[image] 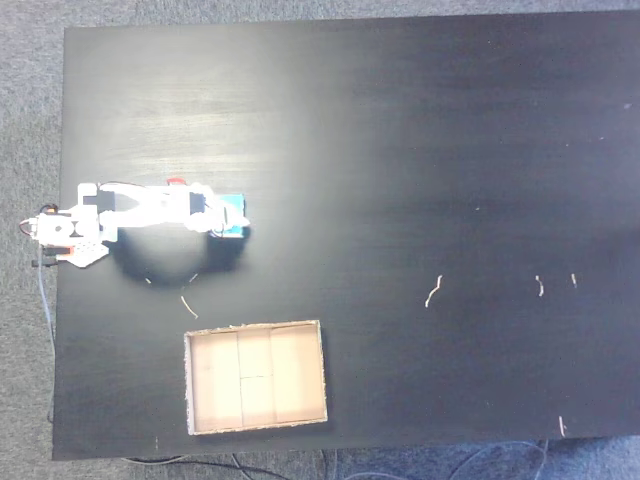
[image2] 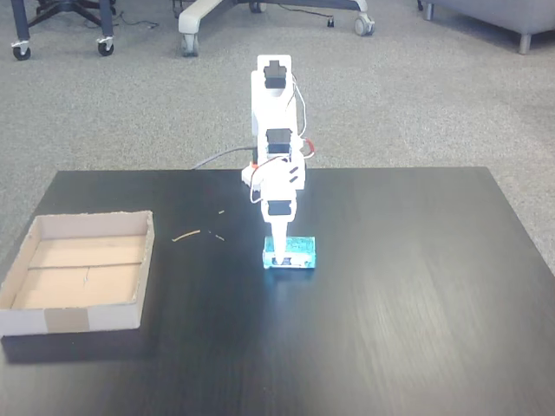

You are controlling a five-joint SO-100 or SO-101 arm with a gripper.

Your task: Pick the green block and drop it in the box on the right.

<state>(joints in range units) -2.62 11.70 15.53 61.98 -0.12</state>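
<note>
In a fixed view from above, the white arm reaches from its base at the table's 9 o'clock edge toward 3 o'clock, and its gripper [image: 228, 222] sits around the green block [image: 234, 226], which lies on the black table [image: 420, 150] in the left half of the picture. From this height the arm's own body covers part of the block, and I cannot tell how the jaws stand. The box [image: 256, 376] lies at 6 o'clock from the block, well apart from it, its long side nearly parallel to the table's near edge and its rim just inside that edge.

In a fixed view from the front, the arm [image2: 276, 130] is folded tall and the gripper [image2: 284, 256] points straight down, its fingers reaching down around the green block [image2: 295, 253], which rests flat on the table near its middle. The fingers are well apart around the block, but whether they grip its sides is too small to tell. Here the box [image2: 78, 276] sits at 9 o'clock from the block, beside the left table edge, and this angle shows its low walls and pale floor with fold lines.

A few pale scraps [image: 433, 291] lie toward 4 o'clock of the block in the view from above; the tabletop between block and box is bare but for a thin sliver [image2: 186, 235].
</note>
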